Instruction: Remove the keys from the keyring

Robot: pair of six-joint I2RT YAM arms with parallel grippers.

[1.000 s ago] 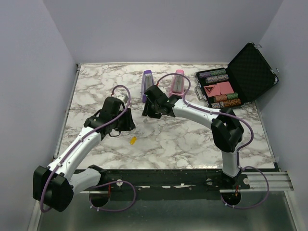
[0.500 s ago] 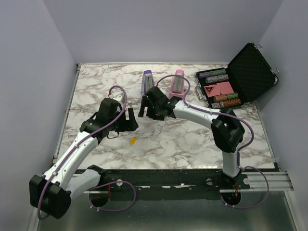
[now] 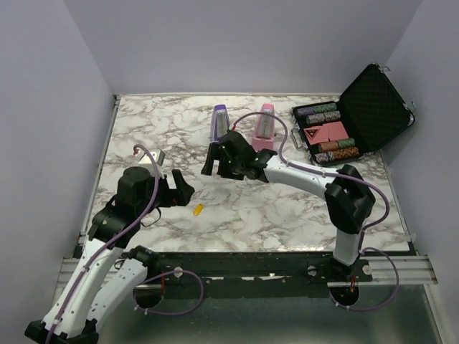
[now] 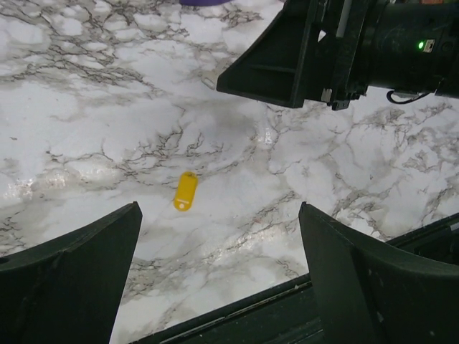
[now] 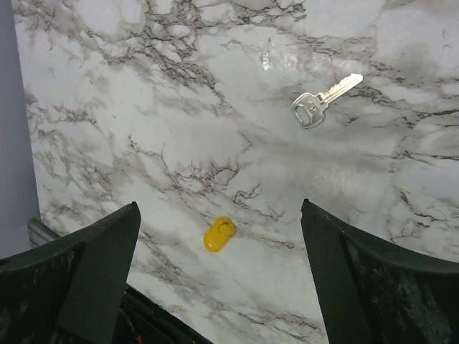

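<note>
On the marble table [image 3: 301, 215], the yellow key tag [image 4: 185, 191] and the silver key [image 5: 326, 100] lie well apart, with no ring visible. Your left gripper [image 4: 219, 215] and right gripper [image 5: 220, 204] both gape empty. Before descending, I'd look for any ring left.

Silver key [image 5: 326, 100] too small to find in top view; whether keyring on yellow tag [image 4: 185, 191], cannot tell.

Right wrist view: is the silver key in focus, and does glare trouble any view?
Right wrist view: the small silver metal key is sharp; a faint glare streak shows near it on the marble table. Left wrist view: the yellow plastic tag is sharp too.
</note>
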